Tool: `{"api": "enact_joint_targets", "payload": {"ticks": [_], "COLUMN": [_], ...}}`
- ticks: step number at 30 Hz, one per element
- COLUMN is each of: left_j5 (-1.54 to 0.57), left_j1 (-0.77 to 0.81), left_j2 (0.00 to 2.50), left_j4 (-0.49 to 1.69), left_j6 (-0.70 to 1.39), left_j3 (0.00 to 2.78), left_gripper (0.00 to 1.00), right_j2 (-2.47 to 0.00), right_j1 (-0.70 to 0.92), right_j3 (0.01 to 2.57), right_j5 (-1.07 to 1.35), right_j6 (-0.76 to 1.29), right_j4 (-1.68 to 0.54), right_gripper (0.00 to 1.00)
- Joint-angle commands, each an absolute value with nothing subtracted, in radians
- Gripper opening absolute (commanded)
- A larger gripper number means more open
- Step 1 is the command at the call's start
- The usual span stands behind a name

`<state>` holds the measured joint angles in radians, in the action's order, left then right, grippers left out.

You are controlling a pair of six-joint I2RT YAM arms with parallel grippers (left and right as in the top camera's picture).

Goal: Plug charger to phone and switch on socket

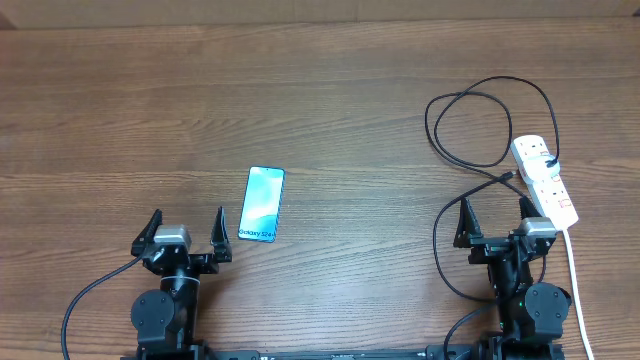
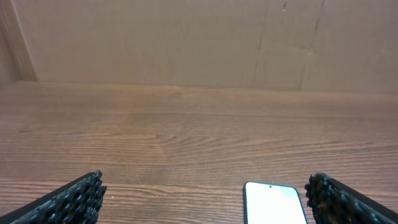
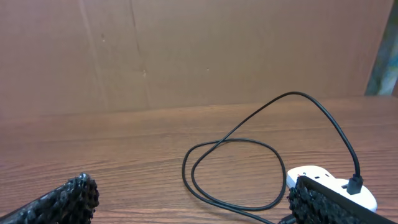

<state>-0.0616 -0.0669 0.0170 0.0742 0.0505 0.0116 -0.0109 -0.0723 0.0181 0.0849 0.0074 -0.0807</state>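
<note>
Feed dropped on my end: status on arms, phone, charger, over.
Left gripper and right gripper open, empty. Phone flat by left gripper, nothing plugged in. Charger cable looped by socket, tip lying loose.

Phone (image 1: 262, 204): teal screen, black frame. Charger (image 1: 478, 120): black. Socket (image 1: 545, 180): white, red switches. Bench (image 1: 250, 90): brown woodgrain.

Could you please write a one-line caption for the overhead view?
Open left gripper beside the phone; open right gripper near the socket and looping charger.

phone (image 2: 274, 203) cropped below, socket (image 3: 314, 172) partly hidden
</note>
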Motion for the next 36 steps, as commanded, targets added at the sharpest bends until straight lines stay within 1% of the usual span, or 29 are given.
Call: {"api": "enact_joint_targets", "payload": {"ticks": [1,6,14,20,24,30,36], "left_j5": [-0.08,-0.082,-0.084,-0.105,-0.146,-0.245,-0.263], "left_j1": [-0.065,-0.065,-0.065,-0.065,-0.065,-0.065,-0.014], "left_j2": [0.004,0.004,0.009,0.088,0.207,0.472,0.789], "left_j4": [0.071,0.123,0.329,0.353,0.356,0.39,0.564], "left_j6": [0.083,0.083,0.083,0.083,0.083,0.083,0.082], "left_j3": [0.006,0.044,0.191,0.302,0.391,0.587,0.884], "left_gripper": [1.0,1.0,1.0,1.0,1.0,1.0,1.0], "right_j2": [-0.004,-0.004,-0.004,-0.004,-0.004,-0.004,-0.004], "right_j1": [-0.076,-0.076,-0.076,-0.076,-0.076,-0.076,-0.076], "right_j3": [0.008,0.008,0.008,0.008,0.008,0.008,0.008], "right_j5": [0.076,0.076,0.076,0.076,0.076,0.076,0.076], "right_j6": [0.012,0.012,0.012,0.012,0.012,0.012,0.012], "right_j4": [-0.077,-0.077,-0.077,-0.077,-0.077,-0.077,-0.077], "right_gripper": [1.0,1.0,1.0,1.0,1.0,1.0,1.0]}}
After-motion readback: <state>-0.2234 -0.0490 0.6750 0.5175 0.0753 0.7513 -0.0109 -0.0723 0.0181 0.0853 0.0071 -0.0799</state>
